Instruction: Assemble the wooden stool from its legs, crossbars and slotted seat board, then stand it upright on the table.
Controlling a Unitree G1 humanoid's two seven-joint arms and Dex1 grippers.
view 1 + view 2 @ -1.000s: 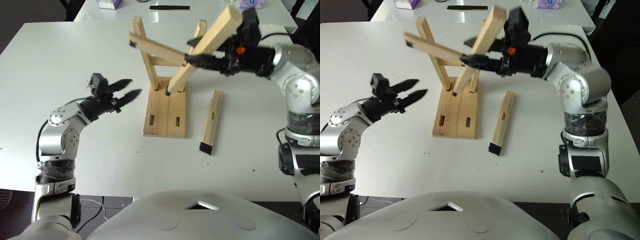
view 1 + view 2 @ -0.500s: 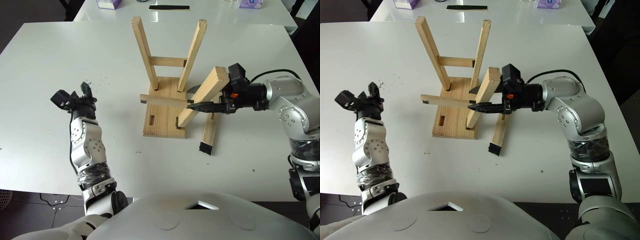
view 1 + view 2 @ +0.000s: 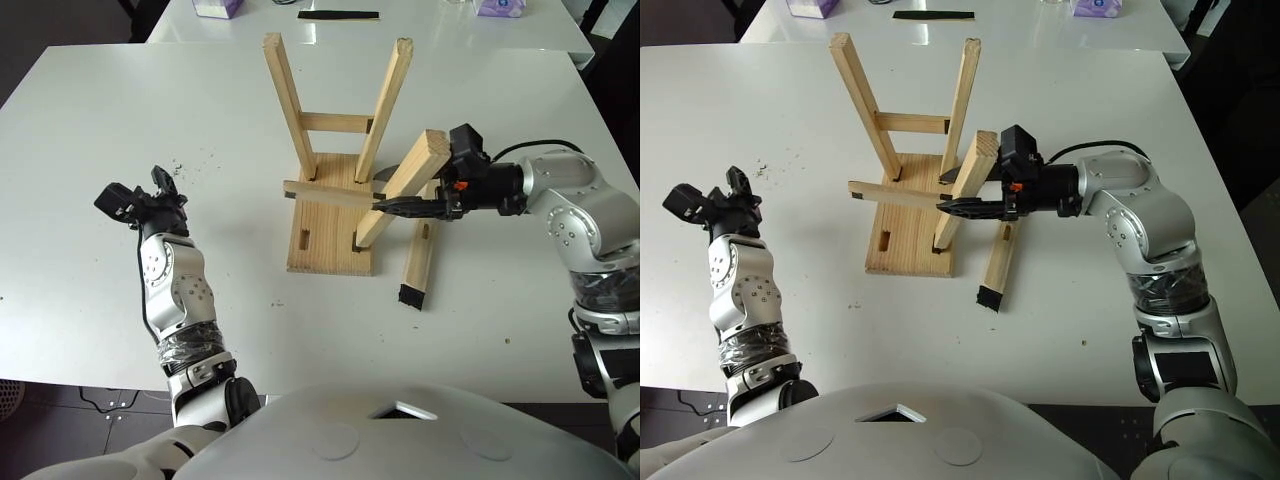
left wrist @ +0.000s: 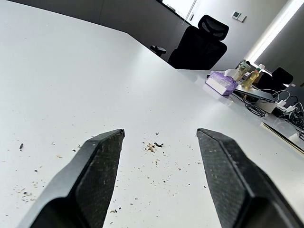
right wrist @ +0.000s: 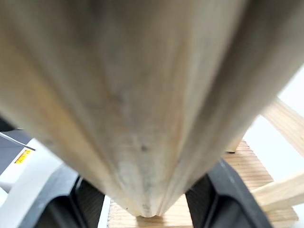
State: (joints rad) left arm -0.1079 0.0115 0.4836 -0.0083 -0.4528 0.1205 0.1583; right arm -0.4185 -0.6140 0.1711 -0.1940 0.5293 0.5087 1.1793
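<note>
The slotted seat board [image 3: 328,232] lies flat on the white table [image 3: 130,90]. Two legs stand in its far slots, joined by a crossbar [image 3: 335,123]. My right gripper [image 3: 398,207] is shut on a third leg [image 3: 408,180], which leans with its lower end at the board's near right slot. A crossbar [image 3: 322,195] sticks out from that leg toward the left. In the right wrist view the held leg [image 5: 142,95] lies close between the fingers [image 5: 225,199]. A fourth leg [image 3: 421,248] lies loose to the right of the board. My left gripper [image 4: 159,134] is open, off to the left of the board.
Wood crumbs [image 3: 176,163] dot the table near the left gripper. A second table behind holds purple boxes [image 3: 220,8] and a black strip [image 3: 340,15]. A black office chair [image 4: 199,42] stands beyond the table's far edge.
My right gripper brought the leg with its crossbar down from above the uprights to the board's near right slot. The left arm swung away from the board to the left.
</note>
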